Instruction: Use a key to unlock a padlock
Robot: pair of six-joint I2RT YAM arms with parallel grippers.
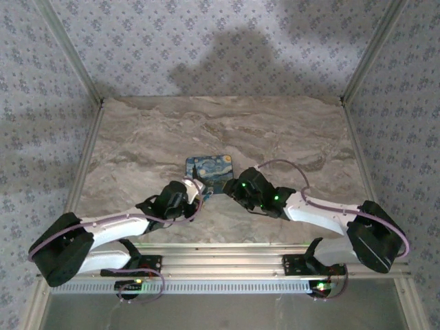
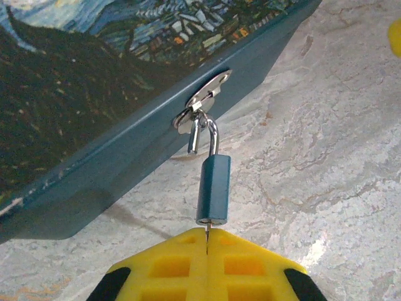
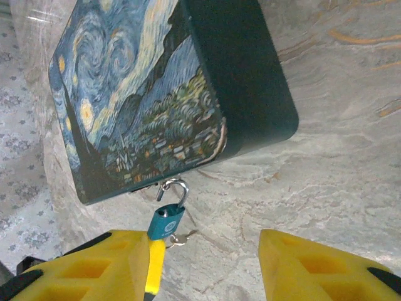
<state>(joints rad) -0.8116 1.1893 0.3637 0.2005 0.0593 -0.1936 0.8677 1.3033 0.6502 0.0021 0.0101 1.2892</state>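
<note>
A small teal padlock [image 2: 213, 188] hangs by its shackle from the metal hasp [image 2: 203, 99] of a blue box [image 1: 210, 172] with a starry-night lid. One shackle leg stands free of the lock body [image 3: 166, 219]. My left gripper [image 2: 207, 241] is shut on the key [image 2: 207, 234], whose blade sits in the bottom of the lock. My right gripper [image 3: 203, 251] is open just right of the padlock, with nothing between its yellow fingers [image 3: 313, 266]. In the top view the left gripper [image 1: 194, 189] and the right gripper [image 1: 231, 189] meet at the box's near edge.
The box rests on a marble-patterned table [image 1: 289, 137] with patterned walls around it. A small key ring [image 3: 180, 238] dangles beside the lock body. Bare tabletop lies right of the box [image 3: 326, 163].
</note>
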